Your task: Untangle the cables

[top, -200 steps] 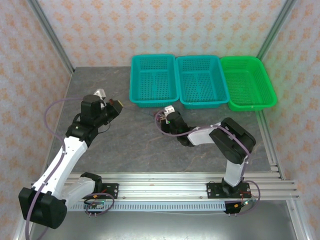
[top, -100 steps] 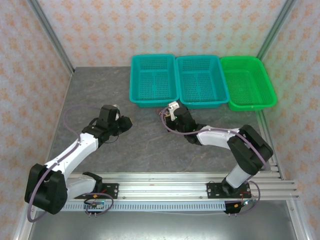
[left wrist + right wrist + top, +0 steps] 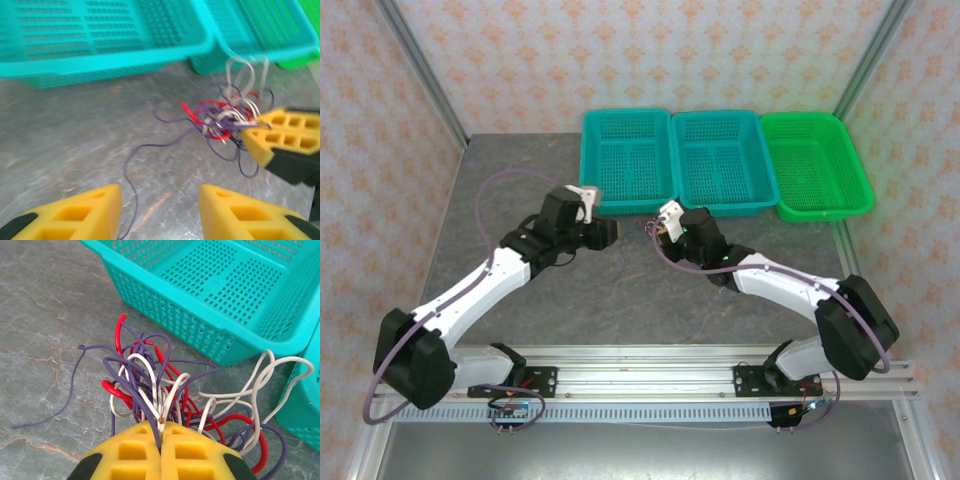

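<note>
Right hand (image 3: 161,434) clamped shut on the cables (image 3: 150,385), tangle just before the teal basket (image 3: 170,310). Left hand (image 3: 160,210) spread apart, empty. Tangle lies ahead-right of it, one loose dark strand trailing its way.
</note>
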Action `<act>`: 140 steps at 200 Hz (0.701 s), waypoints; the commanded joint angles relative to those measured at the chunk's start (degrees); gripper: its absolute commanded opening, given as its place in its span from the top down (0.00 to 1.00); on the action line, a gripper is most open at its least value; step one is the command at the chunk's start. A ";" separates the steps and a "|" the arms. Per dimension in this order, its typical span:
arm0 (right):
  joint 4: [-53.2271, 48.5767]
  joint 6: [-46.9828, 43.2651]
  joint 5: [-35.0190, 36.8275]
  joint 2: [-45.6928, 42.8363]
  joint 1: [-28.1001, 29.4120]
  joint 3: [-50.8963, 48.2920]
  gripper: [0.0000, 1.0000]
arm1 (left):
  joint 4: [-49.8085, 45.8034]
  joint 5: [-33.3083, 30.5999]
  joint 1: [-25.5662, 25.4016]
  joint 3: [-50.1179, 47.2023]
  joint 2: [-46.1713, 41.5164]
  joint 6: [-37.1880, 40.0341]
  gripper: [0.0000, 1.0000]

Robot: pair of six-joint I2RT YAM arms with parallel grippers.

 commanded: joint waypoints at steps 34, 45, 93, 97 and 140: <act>-4.64 -0.84 -7.92 -2.65 -0.72 2.94 1.00 | 18.91 5.21 -1.03 -4.80 12.52 10.03 0.40; -4.78 -0.62 -8.55 -2.62 -0.77 3.15 1.00 | 21.97 3.83 -1.23 -4.83 14.97 10.21 0.36; -7.74 1.56 -9.24 -1.92 -0.81 5.60 1.00 | 30.30 -1.30 -1.41 -5.11 19.79 9.27 0.66; -7.74 1.99 -8.63 -1.71 -0.80 5.59 1.00 | 30.15 -1.67 -1.42 -5.17 19.80 9.13 0.75; -12.78 12.58 11.85 4.06 -1.07 8.88 1.00 | 25.24 -3.55 -1.37 -5.97 14.67 6.81 1.00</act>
